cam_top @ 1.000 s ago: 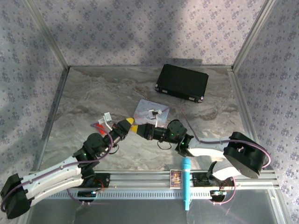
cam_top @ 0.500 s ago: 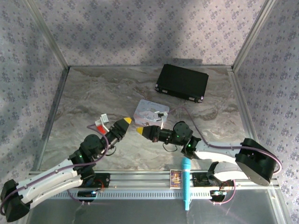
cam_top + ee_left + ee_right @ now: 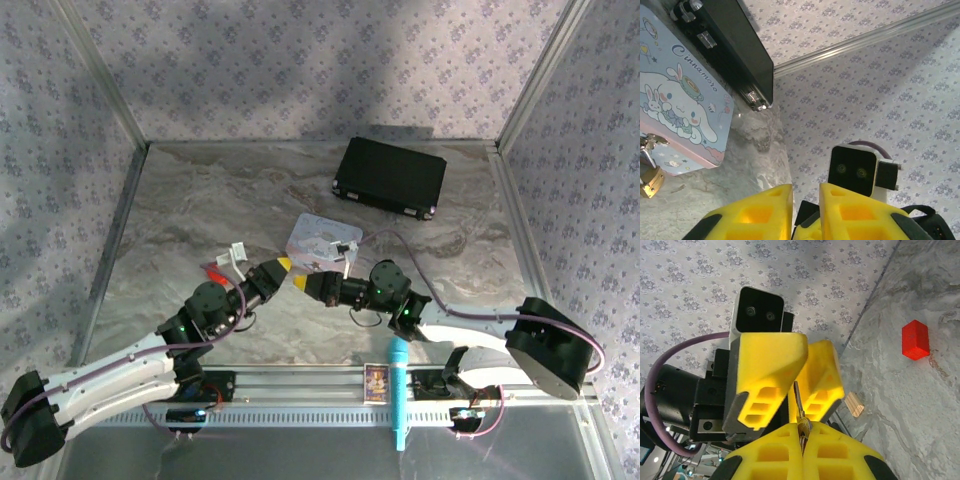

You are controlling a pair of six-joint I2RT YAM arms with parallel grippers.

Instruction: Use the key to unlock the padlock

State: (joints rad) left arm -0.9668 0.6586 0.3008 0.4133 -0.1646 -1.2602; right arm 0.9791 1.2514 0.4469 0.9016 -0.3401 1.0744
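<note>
Where the 2 yellow-tipped arms meet nose to nose, the right gripper (image 3: 801,432) is clenched on the key (image 3: 798,400). The key's blade pokes between the fingers of the left gripper (image 3: 806,195); I cannot tell whether they grip it. The padlock (image 3: 650,181) hangs at the clasp of the pale blue tin (image 3: 680,100), which sits at 1 o'clock from the fingertips in the top view.

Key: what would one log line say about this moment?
key: clamped in right pincer | left pincer: narrowly open, tips facing key | padlock: at clasp of tin, untouched
</note>
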